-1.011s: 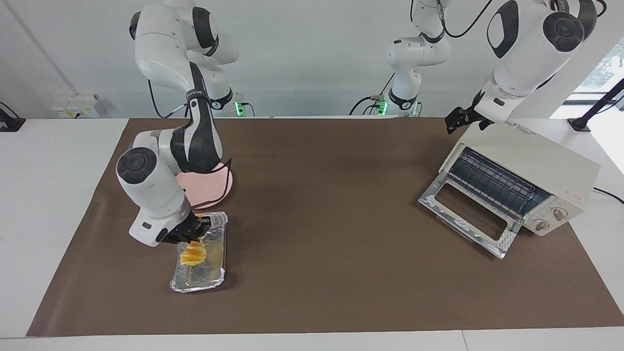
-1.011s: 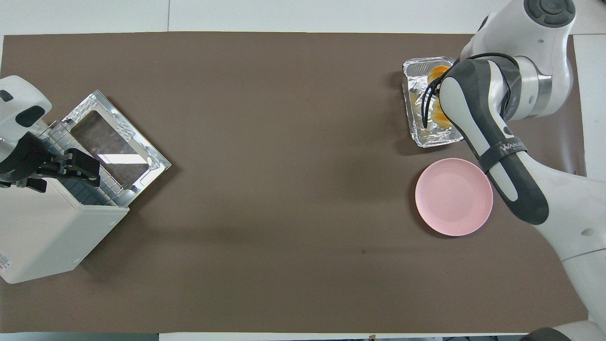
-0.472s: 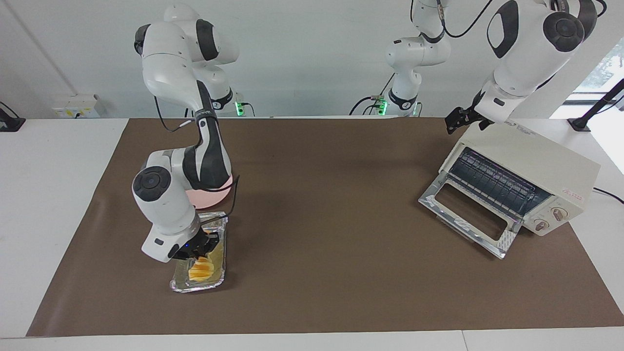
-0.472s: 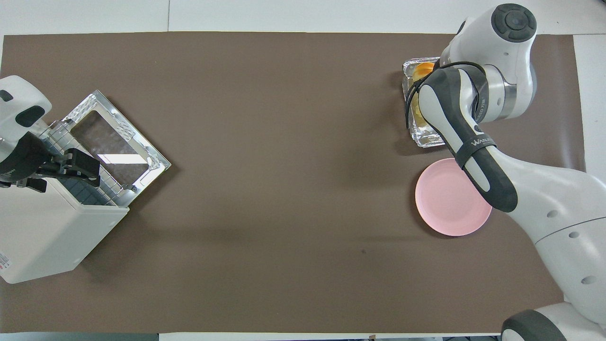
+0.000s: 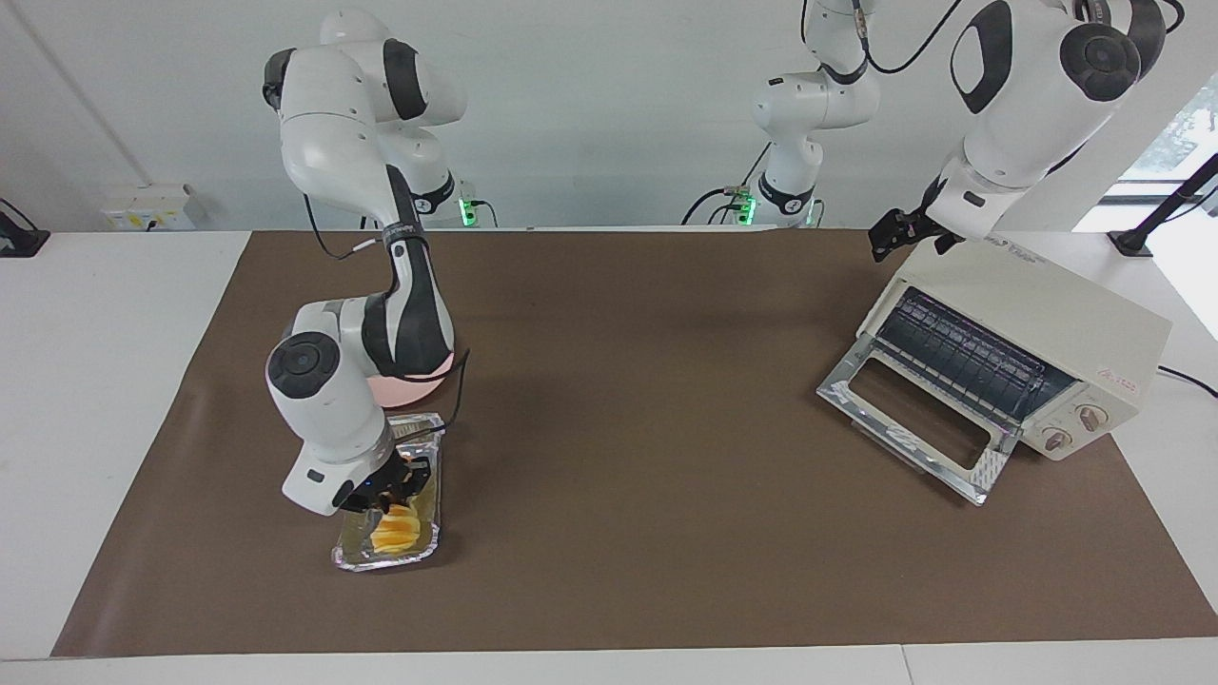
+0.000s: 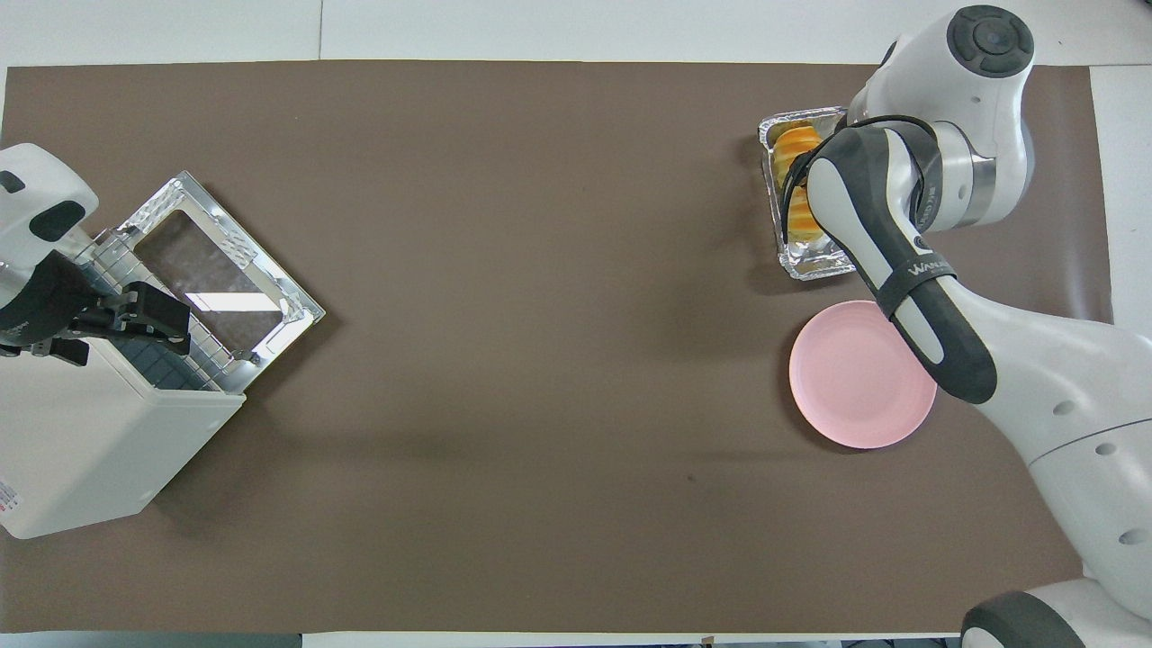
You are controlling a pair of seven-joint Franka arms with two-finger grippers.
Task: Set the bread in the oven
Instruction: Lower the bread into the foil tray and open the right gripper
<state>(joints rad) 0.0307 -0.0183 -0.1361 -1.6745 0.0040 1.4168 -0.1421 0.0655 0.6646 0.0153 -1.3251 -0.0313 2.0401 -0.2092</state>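
Within the foil tray [image 5: 354,557], toward the right arm's end of the table, the bread [image 5: 395,531] was recorded: a ridged yellow-orange loaf lying lengthwise in the tray, not yet lifted.

Right gripper [image 5: 392,491]: placed directly over the end of the bread nearer to the robots, low in the tray, evidently positioned for a pick; whether its fingers were closed on the loaf could not be told, the wrist hiding them from above.

Pink plate [image 6: 855,387]: set just beside the tray, nearer to the robots than the tray, unused and partly covered by the right arm.

Oven [image 5: 1066,319]: stood well apart from the tray, at the left arm's end of the table, its glass door [image 5: 913,419] dropped fully open and the wire rack exposed, judged ready to receive the bread.

Left gripper [image 5: 894,233]: held at the oven's top corner nearest the robots; it appeared to wait. Its fingers were fully open.
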